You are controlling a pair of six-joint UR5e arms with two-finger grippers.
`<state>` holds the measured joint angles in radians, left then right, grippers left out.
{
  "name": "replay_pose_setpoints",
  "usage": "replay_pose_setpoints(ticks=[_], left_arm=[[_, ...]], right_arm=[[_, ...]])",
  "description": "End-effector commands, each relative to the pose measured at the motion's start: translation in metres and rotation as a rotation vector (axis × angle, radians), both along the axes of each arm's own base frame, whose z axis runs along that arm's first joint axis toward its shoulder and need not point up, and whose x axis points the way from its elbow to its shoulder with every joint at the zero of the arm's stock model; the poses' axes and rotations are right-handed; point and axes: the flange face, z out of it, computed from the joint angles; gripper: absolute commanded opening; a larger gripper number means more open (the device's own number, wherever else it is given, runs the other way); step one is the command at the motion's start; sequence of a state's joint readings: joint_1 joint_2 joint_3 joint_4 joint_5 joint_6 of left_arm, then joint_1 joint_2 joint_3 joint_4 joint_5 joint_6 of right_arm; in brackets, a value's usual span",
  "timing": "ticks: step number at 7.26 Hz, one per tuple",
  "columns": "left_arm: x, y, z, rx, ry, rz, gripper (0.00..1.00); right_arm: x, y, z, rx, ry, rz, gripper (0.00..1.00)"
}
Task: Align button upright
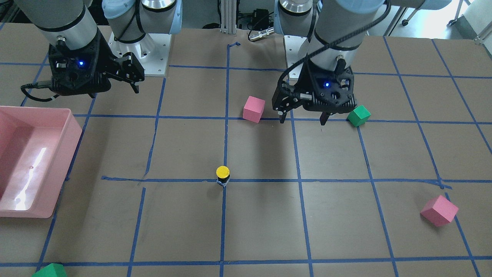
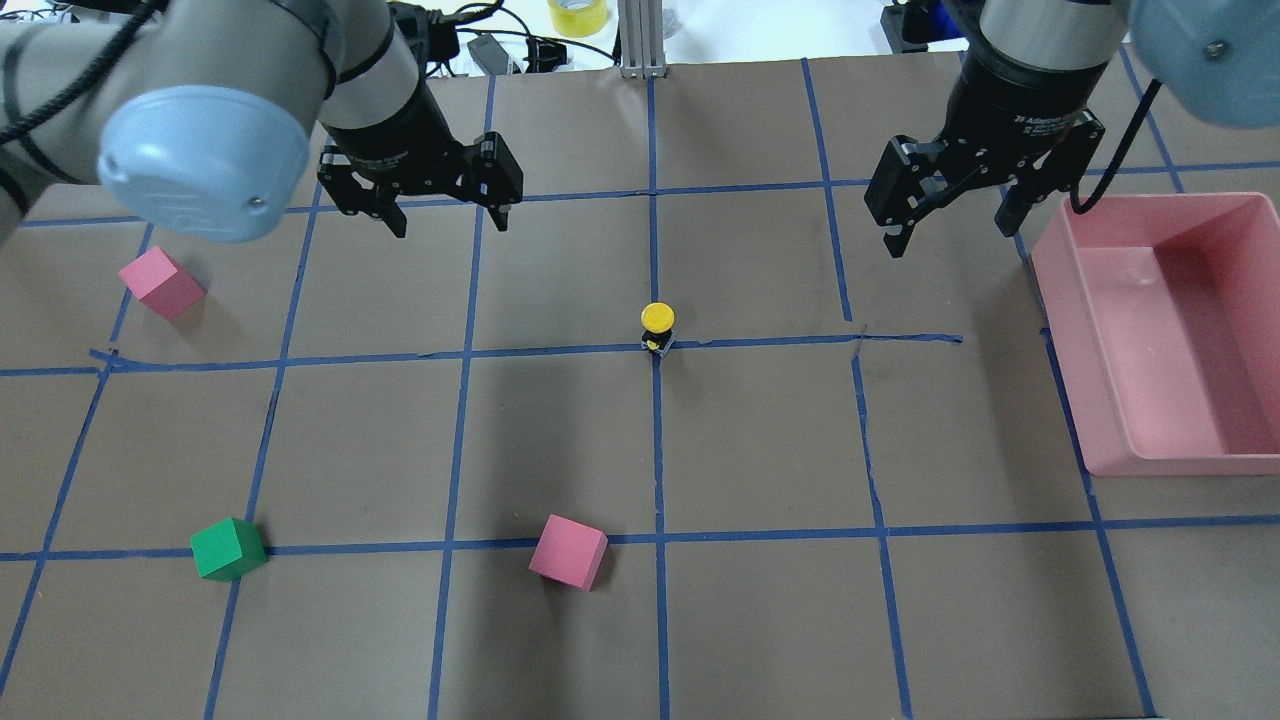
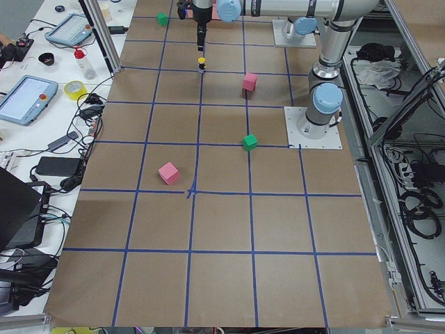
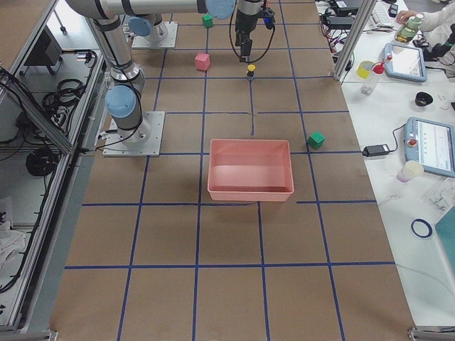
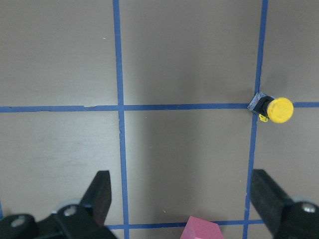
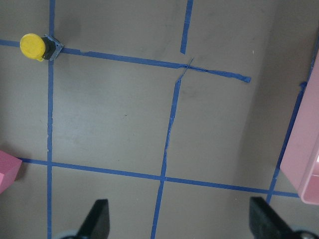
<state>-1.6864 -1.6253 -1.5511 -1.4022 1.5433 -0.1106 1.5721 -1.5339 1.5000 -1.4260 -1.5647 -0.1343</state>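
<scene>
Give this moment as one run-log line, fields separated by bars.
button: upright on blue tape | left gripper: open, empty | right gripper: open, empty

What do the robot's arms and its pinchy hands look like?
The left arm and right arm are shiny silver-grey tubes with round pale blue caps at the joints. Each ends in a black claw with two thin pointed fingers: the left gripper and the right gripper. Each wrist has a tiny blue light and a black cable.
</scene>
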Motion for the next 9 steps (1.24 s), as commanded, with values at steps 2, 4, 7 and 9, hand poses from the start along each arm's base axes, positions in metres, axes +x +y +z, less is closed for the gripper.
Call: replay_pose_setpoints(ticks=[2,4,7,9], left_arm=[[0.005,0.035,0.045,-0.082,0.007,-0.004,1.0],[0.012,0.059,0.026,-0.101,-0.08,-0.132,1.0],[0.017,0.093,0.003,-0.071,-0.095,-0.124,1.0],[0.024,0.081,0.023,-0.147,-0.11,-0.12,1.0]], right_arm=[[0.0,0.0,0.0,-0.005,0.004,-0.022,1.0],[0.0,-0.001,0.001,-0.008,0.004,-0.022,1.0],[0.0,-0.001,0.001,-0.009,0.005,-0.022,1.0],[0.0,-0.001,0.001,-0.009,0.005,-0.022,1.0]])
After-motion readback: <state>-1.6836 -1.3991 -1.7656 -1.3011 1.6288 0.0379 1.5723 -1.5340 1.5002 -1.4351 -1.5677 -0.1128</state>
